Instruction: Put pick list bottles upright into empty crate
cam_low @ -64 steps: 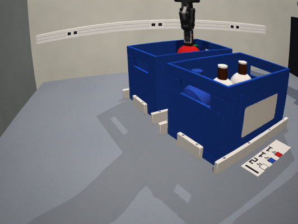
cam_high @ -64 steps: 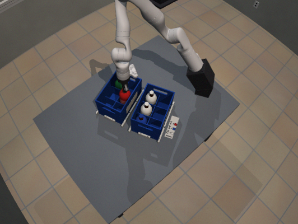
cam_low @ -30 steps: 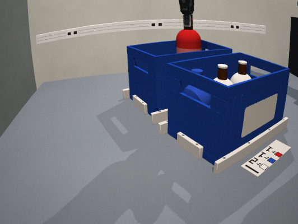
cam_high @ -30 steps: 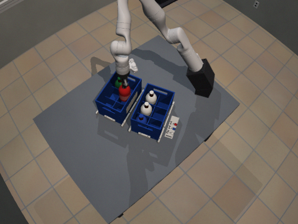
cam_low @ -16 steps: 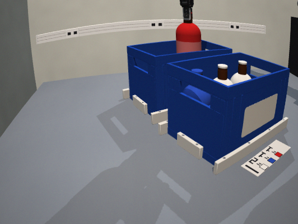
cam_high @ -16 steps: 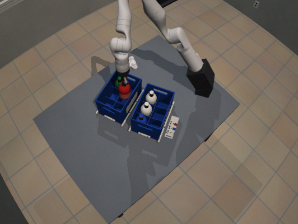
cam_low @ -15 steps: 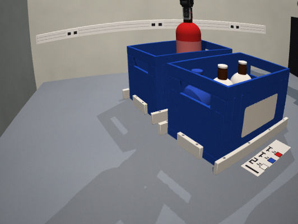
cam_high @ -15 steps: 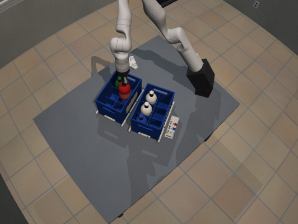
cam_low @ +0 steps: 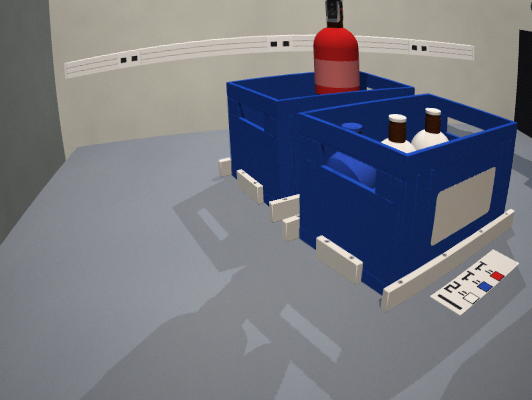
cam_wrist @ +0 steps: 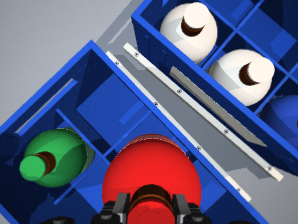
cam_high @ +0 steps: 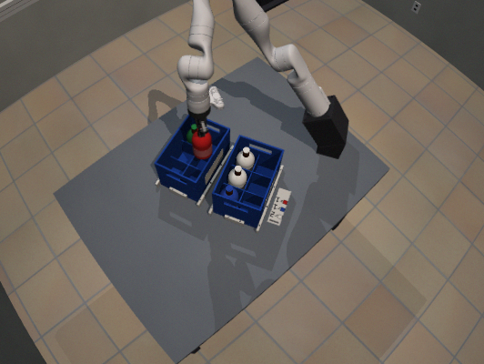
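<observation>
My gripper (cam_high: pixel 201 126) (cam_low: pixel 334 16) (cam_wrist: pixel 151 210) is shut on the neck of a red-label bottle (cam_high: pixel 202 145) (cam_low: pixel 336 60) (cam_wrist: pixel 150 172). It holds the bottle upright, raised mostly above the rim of the left blue crate (cam_high: pixel 170 175) (cam_low: pixel 260 130) (cam_wrist: pixel 107 107). A green bottle (cam_high: pixel 191 134) (cam_wrist: pixel 55 157) stands in that crate beside it. The right blue crate (cam_high: pixel 255 211) (cam_low: pixel 400 210) (cam_wrist: pixel 150 37) holds two white bottles (cam_high: pixel 246 157) (cam_high: pixel 237 176) (cam_low: pixel 397 137) (cam_low: pixel 431 132) (cam_wrist: pixel 190 25) (cam_wrist: pixel 245 70) and a blue bottle (cam_high: pixel 230 193) (cam_low: pixel 352 167) (cam_wrist: pixel 285 117). The pick list (cam_high: pixel 279 207) (cam_low: pixel 475 281) lies beside the right crate and shows white 2, blue 1, red 1.
White guide blocks (cam_low: pixel 340 257) (cam_wrist: pixel 200 115) border both crates on the grey table (cam_high: pixel 136 255). The arm's black base (cam_high: pixel 327 127) stands at the back right. A small white part of the arm's wrist shows behind the left crate.
</observation>
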Robot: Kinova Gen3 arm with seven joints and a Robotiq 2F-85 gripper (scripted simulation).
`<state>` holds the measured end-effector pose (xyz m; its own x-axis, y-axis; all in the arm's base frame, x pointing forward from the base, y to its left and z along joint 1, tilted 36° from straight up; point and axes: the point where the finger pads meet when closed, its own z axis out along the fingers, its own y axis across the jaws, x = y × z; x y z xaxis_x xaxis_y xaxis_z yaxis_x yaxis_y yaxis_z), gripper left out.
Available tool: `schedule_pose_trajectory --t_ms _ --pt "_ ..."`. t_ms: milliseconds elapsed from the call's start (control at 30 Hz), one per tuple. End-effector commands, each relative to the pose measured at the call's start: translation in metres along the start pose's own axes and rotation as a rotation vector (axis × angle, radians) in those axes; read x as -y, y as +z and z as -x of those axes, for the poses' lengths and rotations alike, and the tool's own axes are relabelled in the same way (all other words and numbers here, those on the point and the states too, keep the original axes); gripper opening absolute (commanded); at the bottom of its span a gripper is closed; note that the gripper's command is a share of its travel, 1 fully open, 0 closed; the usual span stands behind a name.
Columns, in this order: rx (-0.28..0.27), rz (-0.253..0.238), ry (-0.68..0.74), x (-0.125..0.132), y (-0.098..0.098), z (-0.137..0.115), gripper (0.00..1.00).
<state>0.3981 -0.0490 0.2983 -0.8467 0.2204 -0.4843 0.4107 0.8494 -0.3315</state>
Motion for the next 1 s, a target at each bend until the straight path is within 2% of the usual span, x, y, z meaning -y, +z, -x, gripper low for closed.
schedule_pose_trajectory --t_ms 0,533,800,967 --pt "0.001 0.001 0.000 0.000 -0.005 0.000 0.10" --pt "0.001 0.001 0.000 0.000 -0.029 0.000 0.10" --pt "0.001 0.001 0.000 0.000 -0.029 0.000 0.10" --pt "0.001 0.001 0.000 -0.004 -0.029 -0.009 0.10"
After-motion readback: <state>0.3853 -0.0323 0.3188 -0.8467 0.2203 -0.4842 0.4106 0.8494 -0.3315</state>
